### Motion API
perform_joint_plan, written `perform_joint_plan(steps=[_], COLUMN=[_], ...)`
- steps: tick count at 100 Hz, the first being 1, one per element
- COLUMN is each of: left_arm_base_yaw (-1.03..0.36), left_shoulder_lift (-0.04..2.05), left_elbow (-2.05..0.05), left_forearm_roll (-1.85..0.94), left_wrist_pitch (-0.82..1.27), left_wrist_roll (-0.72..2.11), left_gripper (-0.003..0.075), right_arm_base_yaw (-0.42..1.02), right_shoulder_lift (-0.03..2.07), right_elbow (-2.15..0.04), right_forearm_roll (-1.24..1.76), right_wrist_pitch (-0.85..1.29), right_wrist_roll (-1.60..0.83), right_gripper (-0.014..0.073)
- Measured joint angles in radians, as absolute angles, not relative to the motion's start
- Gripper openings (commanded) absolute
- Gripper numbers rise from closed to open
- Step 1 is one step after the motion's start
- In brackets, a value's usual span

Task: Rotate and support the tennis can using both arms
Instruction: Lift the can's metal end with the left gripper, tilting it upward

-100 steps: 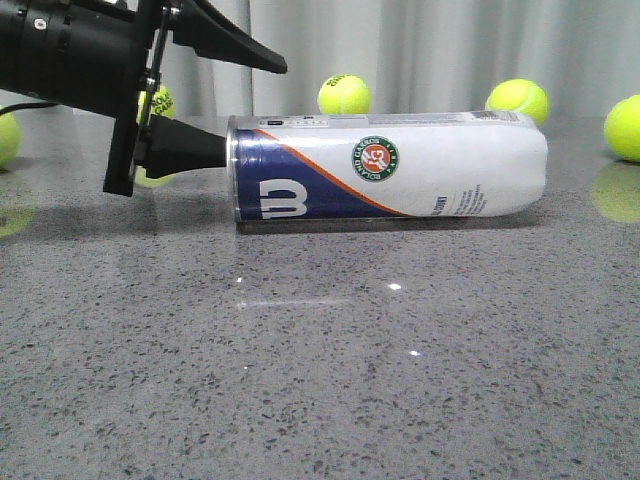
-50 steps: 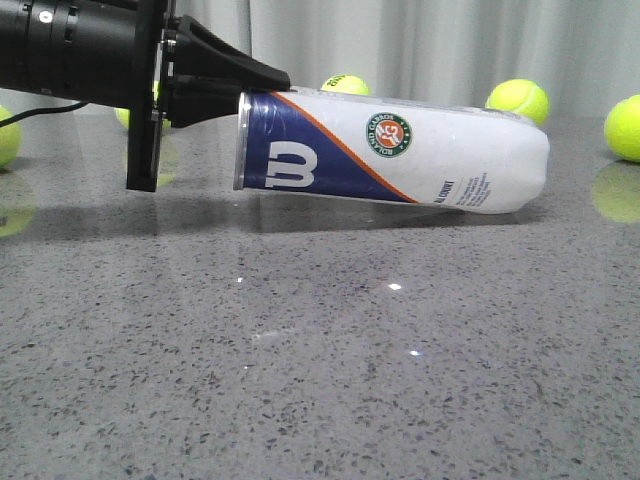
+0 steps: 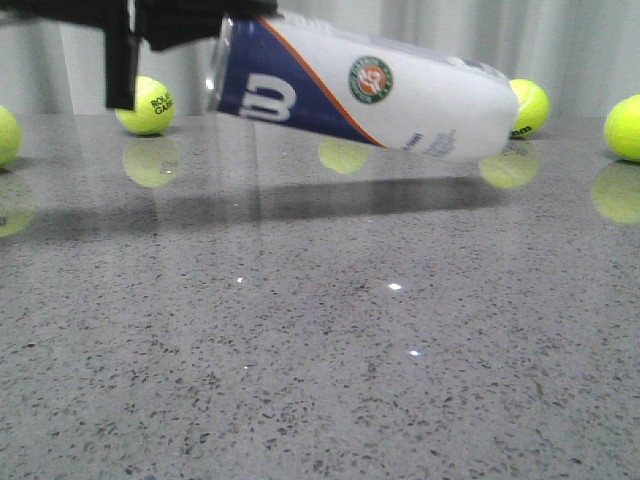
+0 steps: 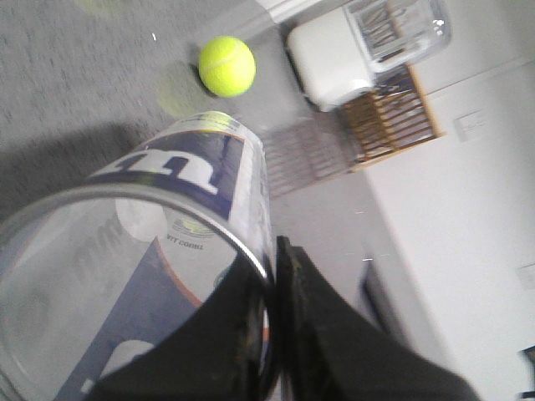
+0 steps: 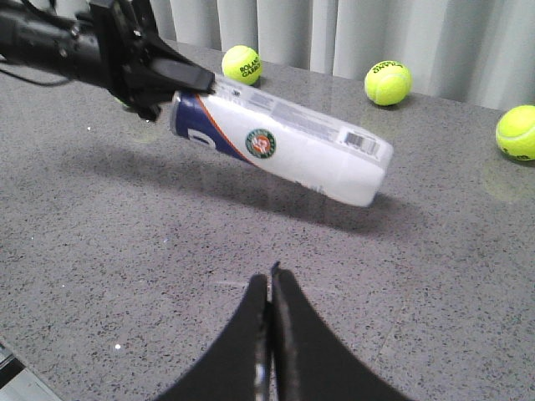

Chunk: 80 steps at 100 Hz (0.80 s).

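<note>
White plastic tennis can hangs tilted, rim clamped in your left gripper; next, right gripper, fingers together, must open and support it.

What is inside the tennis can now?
Through the open rim of the tennis can the left wrist view shows clear, seemingly empty wall; the far end stays hidden behind the label.

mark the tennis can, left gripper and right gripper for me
tennis can (image 3: 420, 95), front view, white middle of its side
left gripper (image 4: 272, 276), left wrist view, between the fingertips clamped on the can's rim
right gripper (image 5: 271, 280), right wrist view, between the closed fingertips
</note>
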<state>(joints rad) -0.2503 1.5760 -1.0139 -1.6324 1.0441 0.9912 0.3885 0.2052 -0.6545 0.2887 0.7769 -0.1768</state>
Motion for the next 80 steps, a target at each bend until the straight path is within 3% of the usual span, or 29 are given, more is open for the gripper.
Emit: perform_joint_plan(steps=[19, 42, 80], left_arm_base_yaw=[-0.250, -0.263, -0.507], left_shoulder_lift=[1.412, 1.300, 1.286], left_elbow=[-1.076, -1.206, -1.496], left_forearm_roll=[-1.418, -1.075, -0.369], left_wrist_pitch=[0.919, 0.907, 1.123], left_wrist_roll=[0.943, 0.721, 0.221], left_gripper=[-0.0019, -0.0019, -0.0019], right_arm_base_yaw=[0.389, 0.389, 0.389], right_shoulder_lift=[0.205, 0.205, 0.205], right_elbow=[-0.655, -0.655, -0.655], right_forearm_roll=[0.289, 0.289, 0.289], right_wrist_pitch=[0.777, 0.777, 0.777], right_wrist_roll=[-0.177, -0.177, -0.177], right_gripper=[-0.0060, -0.0060, -0.0060])
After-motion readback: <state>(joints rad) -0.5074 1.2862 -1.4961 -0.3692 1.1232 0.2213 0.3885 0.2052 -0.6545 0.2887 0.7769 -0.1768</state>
